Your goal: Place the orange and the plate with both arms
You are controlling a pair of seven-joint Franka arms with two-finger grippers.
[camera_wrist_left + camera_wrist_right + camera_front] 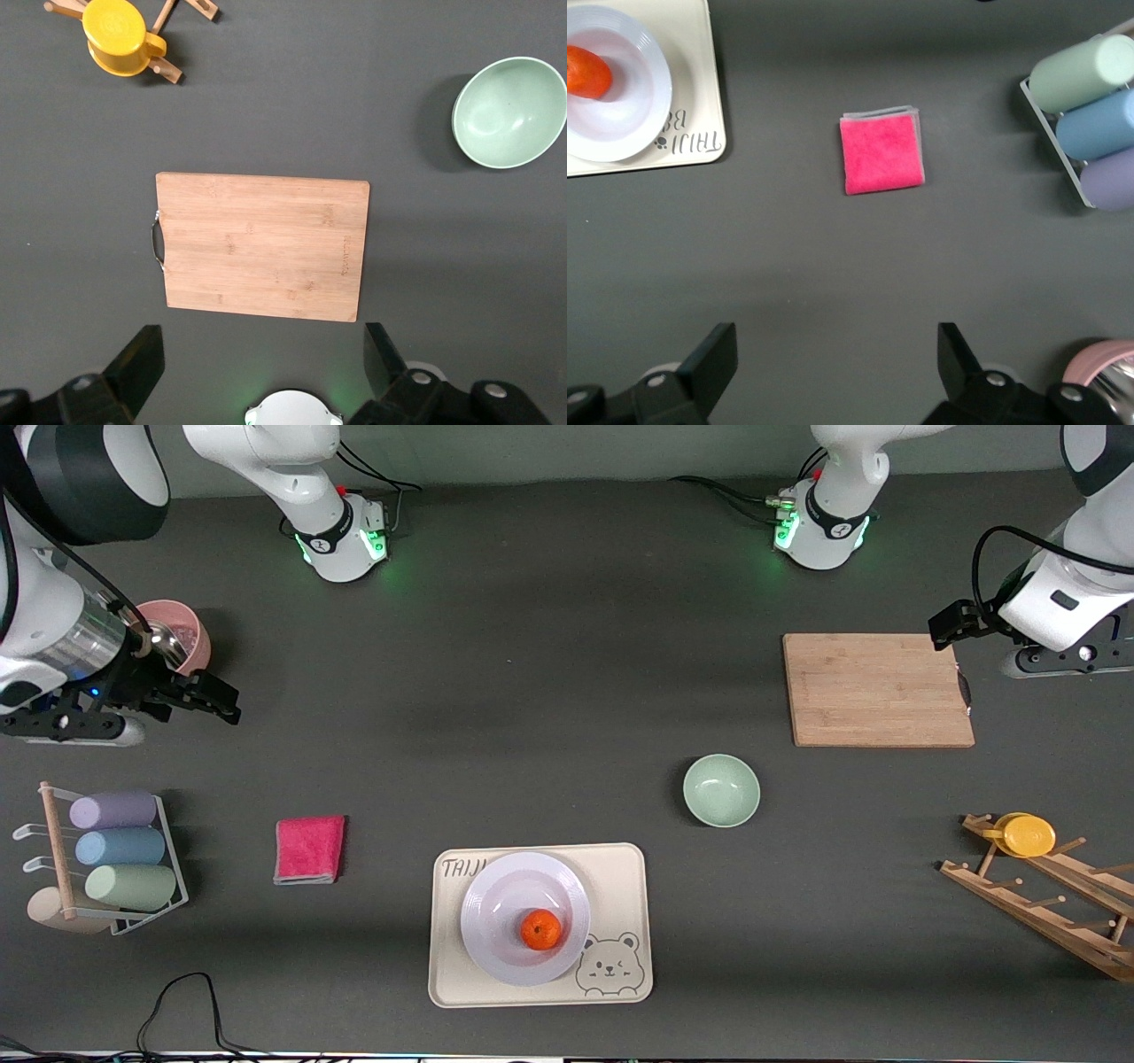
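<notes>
dark grey bench (549, 691), both arm bases along the top edge of the front view. orange (540, 929) sits in the plate (524, 918), off-centre toward the front camera. plate rests on the beige bear tray (620, 886), touching it, near the front edge of the bench. judged from that, both placements look done: fruit on plate, plate on tray.

left tool (262, 354) hangs over the edge of the cutting board (877, 689) at the left arm's end of the bench, fingers (140, 356) spread wide, holding nothing. right tool (837, 359) hangs over bare bench beside the pink cup (182, 633) at the right arm's end, fingers (713, 356) spread too, empty. both are well apart from the tray, the left arm parked, the right still moving.

other stuff: mint bowl (721, 789) between board and tray, pink cloth (309, 849) beside the tray, cup rack (115, 861), wooden rack with yellow cup (1026, 834).

left to do: nothing obvious; maybe just end of episode.
</notes>
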